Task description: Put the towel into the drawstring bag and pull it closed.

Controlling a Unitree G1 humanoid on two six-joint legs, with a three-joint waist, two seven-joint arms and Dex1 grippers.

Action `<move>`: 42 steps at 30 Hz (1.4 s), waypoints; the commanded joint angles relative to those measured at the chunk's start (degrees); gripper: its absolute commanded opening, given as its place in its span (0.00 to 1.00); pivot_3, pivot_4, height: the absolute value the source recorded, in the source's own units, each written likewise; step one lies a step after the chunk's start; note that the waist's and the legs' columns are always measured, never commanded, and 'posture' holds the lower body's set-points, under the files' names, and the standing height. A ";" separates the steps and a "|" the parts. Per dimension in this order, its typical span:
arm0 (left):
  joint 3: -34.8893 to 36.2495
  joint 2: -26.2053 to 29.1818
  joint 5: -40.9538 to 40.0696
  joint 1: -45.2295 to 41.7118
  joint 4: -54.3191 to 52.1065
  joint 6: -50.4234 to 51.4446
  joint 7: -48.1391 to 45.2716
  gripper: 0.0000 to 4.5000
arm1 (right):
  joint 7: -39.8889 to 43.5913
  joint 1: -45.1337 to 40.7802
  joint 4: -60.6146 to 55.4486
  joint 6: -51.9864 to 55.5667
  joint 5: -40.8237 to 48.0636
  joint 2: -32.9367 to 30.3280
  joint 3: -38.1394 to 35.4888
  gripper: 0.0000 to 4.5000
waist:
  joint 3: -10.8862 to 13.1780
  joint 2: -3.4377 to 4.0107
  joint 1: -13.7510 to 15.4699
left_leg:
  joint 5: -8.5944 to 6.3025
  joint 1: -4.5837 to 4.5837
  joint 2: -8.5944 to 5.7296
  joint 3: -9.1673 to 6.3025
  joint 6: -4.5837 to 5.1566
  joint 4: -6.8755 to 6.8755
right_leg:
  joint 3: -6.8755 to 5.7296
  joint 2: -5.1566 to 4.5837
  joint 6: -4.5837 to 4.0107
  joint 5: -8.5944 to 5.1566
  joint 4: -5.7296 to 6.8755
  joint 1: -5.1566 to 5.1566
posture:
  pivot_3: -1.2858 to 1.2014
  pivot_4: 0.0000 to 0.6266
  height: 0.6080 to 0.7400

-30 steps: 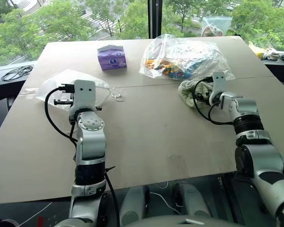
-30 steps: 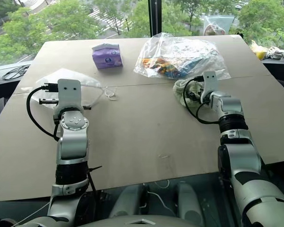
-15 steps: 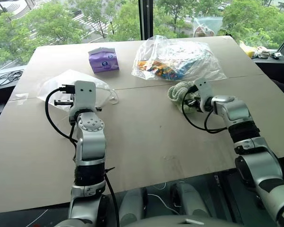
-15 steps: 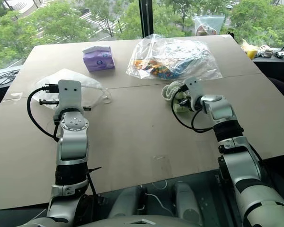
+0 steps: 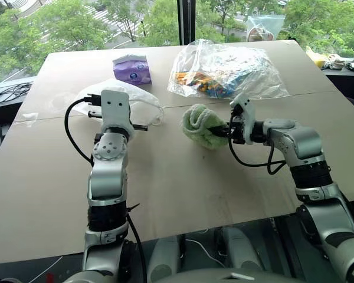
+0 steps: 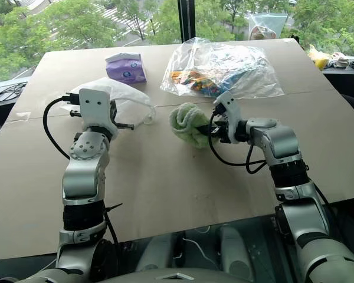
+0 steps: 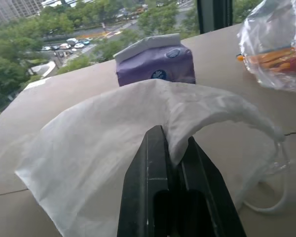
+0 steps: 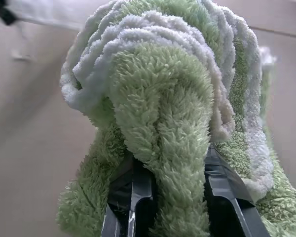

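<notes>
towel (image 5: 200, 124) hangs bunched in my right gripper (image 5: 227, 131), pinched between the two fingers and lifted just off the table (image 5: 183, 188), midway across toward the drawstring bag (image 5: 133, 103). my left gripper (image 7: 173, 158) is pressed together on a fold of the bag's thin white fabric, holding one lip up in an arch. to do this step well, i think i need the mouth properly gaping before i push the bundle in, so i'd raise that lip higher and aim the towel under the arch, not at its top. the cord (image 5: 159, 121) lies loose at the bag's right end; i'd keep clear of it. the purple tissue pack (image 5: 132, 69) sits well behind.
</notes>
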 commanded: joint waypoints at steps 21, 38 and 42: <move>-3.93 12.48 -17.38 -1.00 -14.20 9.01 -18.02 0.00 | -6.23 0.59 -15.36 7.64 6.74 -3.01 2.87 0.03 | 0.09 0.01 0.75 | 0.01 -0.02 -0.03 -0.03 0.00 0.07 | -0.22 0.09 0.01 -0.25 -0.11 0.07 | 0.52 0.24 1.00; -8.14 13.02 -20.47 -1.07 -15.18 10.94 -19.30 0.00 | -26.10 -0.53 -10.46 19.13 11.73 16.98 -7.12 0.03 | 0.12 0.06 0.61 | 0.02 -0.02 -0.04 -0.01 0.01 0.06 | -0.19 0.35 0.06 -0.04 -0.05 0.06 | 0.52 0.24 1.00; -8.19 12.79 -20.62 -0.93 -15.27 10.77 -18.72 0.00 | -34.24 -2.38 -7.20 15.66 13.56 25.04 -15.62 0.03 | 0.13 0.07 0.56 | 0.02 -0.01 -0.04 0.00 0.01 0.09 | -0.17 0.35 0.19 -0.13 -0.04 0.06 | 0.52 0.24 1.00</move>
